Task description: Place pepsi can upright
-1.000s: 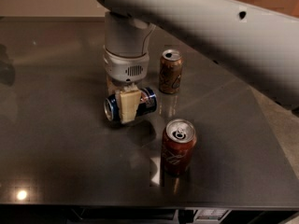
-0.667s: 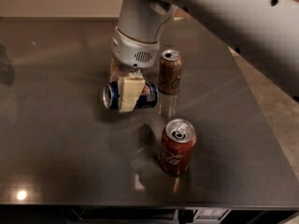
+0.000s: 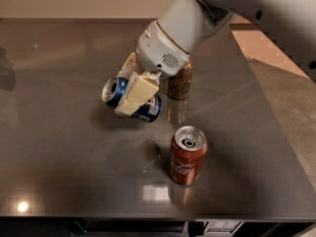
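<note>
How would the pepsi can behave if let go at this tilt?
The gripper holds the pepsi can nearly on its side over the table, jaws shut across it. Released so, it would probably roll on its round wall. The smooth metal may slip between them.

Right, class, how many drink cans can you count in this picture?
3. The pepsi can is sideways, gripped in the tool, centre-left; the brown-gold can stands behind the arm, partly hidden; the red can stands upright near the front edge.

gripper [image 3: 132,89] lifted pepsi can [image 3: 151,108] off table [image 3: 59,152], tilted sideways.
</note>
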Robot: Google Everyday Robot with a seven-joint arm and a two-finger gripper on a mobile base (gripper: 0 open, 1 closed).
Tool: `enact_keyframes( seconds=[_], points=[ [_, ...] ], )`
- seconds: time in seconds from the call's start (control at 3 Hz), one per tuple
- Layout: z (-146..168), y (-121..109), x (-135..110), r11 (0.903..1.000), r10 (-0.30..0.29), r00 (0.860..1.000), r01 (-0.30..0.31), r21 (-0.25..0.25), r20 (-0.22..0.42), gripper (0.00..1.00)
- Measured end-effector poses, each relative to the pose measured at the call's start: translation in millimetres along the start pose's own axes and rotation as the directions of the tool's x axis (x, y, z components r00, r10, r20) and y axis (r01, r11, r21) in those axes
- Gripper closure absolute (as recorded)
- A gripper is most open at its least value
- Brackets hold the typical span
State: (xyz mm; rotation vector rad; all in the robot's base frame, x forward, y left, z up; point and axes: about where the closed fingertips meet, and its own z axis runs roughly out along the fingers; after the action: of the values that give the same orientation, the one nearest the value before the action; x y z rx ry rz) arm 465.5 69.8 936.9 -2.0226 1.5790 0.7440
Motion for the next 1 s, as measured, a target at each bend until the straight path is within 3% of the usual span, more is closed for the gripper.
enact_keyframes(
  seconds=[0.33,0.67,1.0],
  points=[
    [-3.3,5.9,-6.1,0.9971,0.066,0.977,-0.073,0.023,0.203,1.0],
    [-4.0,10.2,-5.7,0.9919,0.101,0.924,-0.122,0.035,0.368,1.0],
    [-1.3,13.9,0.3,0.9867,0.118,0.864,-0.157,0.04,0.489,1.0]
  ],
)
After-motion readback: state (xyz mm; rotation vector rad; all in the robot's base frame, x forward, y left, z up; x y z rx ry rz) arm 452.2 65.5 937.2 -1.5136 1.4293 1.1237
